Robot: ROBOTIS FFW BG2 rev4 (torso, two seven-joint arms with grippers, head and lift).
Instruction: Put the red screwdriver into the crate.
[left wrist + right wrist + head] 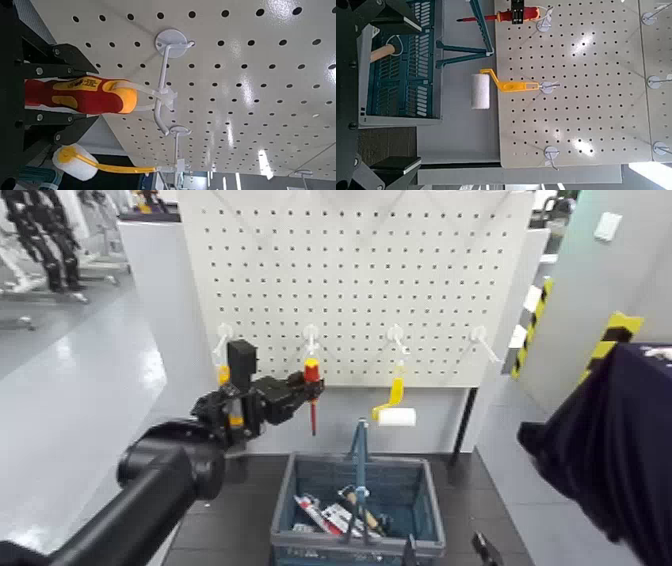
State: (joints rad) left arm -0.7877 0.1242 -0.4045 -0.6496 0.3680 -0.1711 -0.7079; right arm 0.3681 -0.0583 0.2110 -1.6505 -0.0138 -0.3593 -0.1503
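Observation:
The red screwdriver (312, 376) hangs upright on a pegboard hook, handle up and shaft down. My left gripper (300, 393) reaches in from the left and is shut on its handle. In the left wrist view the red and yellow handle (79, 93) lies between the black fingers (49, 62), its end still at the white hook (162, 93). The right wrist view also shows the screwdriver (498, 16). The blue-grey crate (296, 490) with its tall handle stands below, holding several tools. My right gripper (447, 550) is open, low by the crate's right front corner.
A yellow-handled white paint roller (396, 412) hangs right of the screwdriver. A yellow-handled scraper (223, 374) hangs behind my left arm. An empty hook (482, 340) is at the far right of the white pegboard (400, 270). A dark blue garment (610, 450) fills the right side.

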